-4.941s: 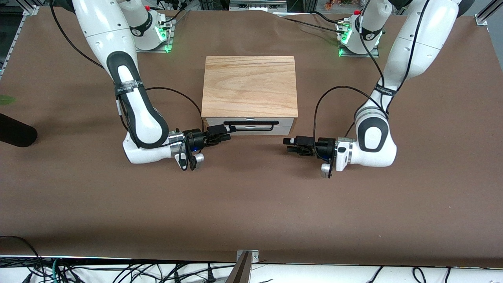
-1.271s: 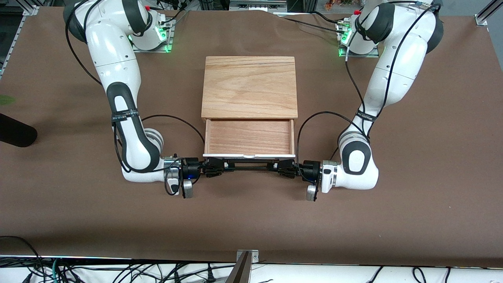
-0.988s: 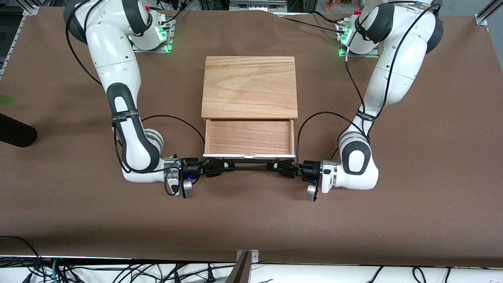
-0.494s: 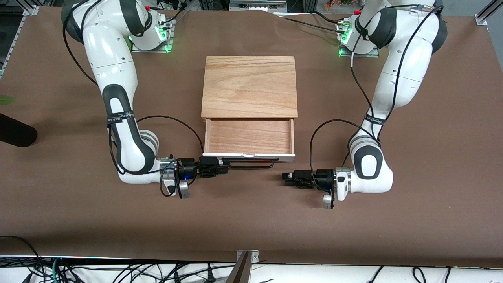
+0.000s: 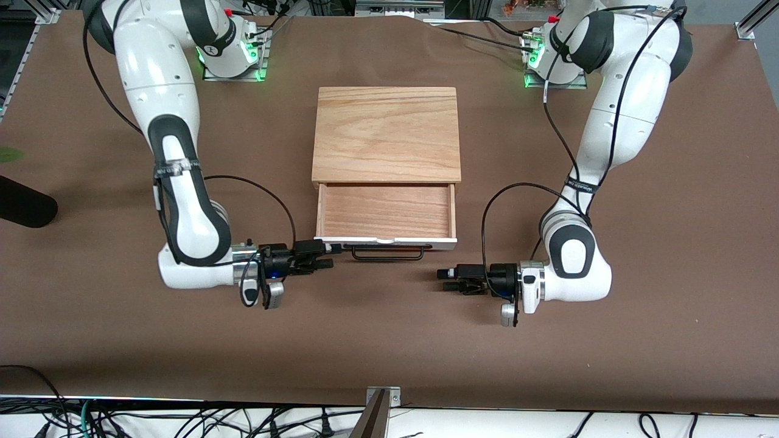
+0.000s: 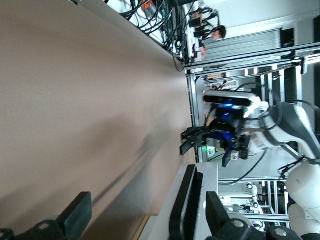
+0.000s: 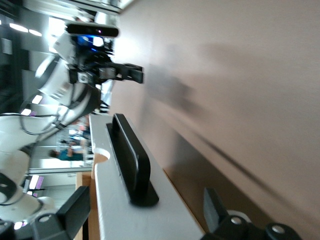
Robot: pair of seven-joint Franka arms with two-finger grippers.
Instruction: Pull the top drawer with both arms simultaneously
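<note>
The top drawer (image 5: 386, 210) stands pulled out of the wooden cabinet (image 5: 386, 134), its light-wood tray open to view. Its black bar handle (image 5: 387, 252) hangs free on the white front panel (image 5: 341, 241). My right gripper (image 5: 327, 256) is open and empty, just off the handle's end toward the right arm's side. My left gripper (image 5: 442, 280) is open and empty, apart from the handle's other end. In the right wrist view my right gripper (image 7: 145, 202) faces the handle (image 7: 129, 155) and the panel (image 7: 125, 215). In the left wrist view my left gripper (image 6: 147, 207) faces the handle (image 6: 186, 200).
A black object (image 5: 24, 210) lies at the right arm's end of the table. Cables and a metal bracket (image 5: 380, 398) run along the table's edge nearest the front camera. The brown table (image 5: 389, 328) spreads wide in front of the drawer.
Both grippers were shut on the handle's ends a second ago. They have opened, let go and drawn away from it, each toward its own arm's side. The drawer stays pulled out.
</note>
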